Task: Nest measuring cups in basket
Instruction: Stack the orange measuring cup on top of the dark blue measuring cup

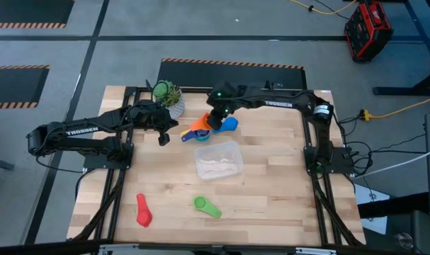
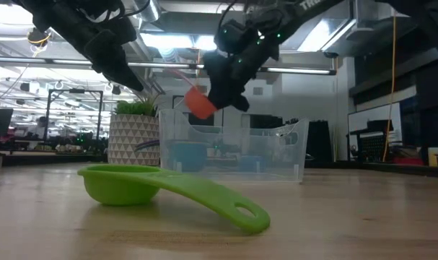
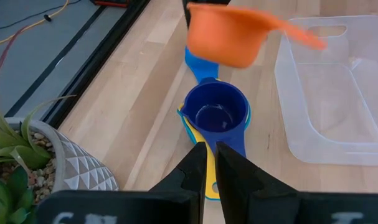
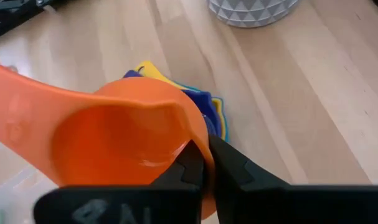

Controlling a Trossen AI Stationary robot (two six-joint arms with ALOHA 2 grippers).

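On a pale wooden table (image 1: 271,198) over grey floor, the right gripper (image 4: 205,163) pinches the rim of an orange plastic measuring cup (image 4: 114,140), lifted above the nested blue and yellow cups (image 3: 215,115) beside the clear plastic basket (image 1: 218,160). The left gripper (image 3: 207,163) hovers nearby, fingers together, empty.

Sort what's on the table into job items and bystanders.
Job: orange cup held in the right gripper, dark blue cup, yellow cup, green cup, red cup, basket.
Bystanders: potted plant.
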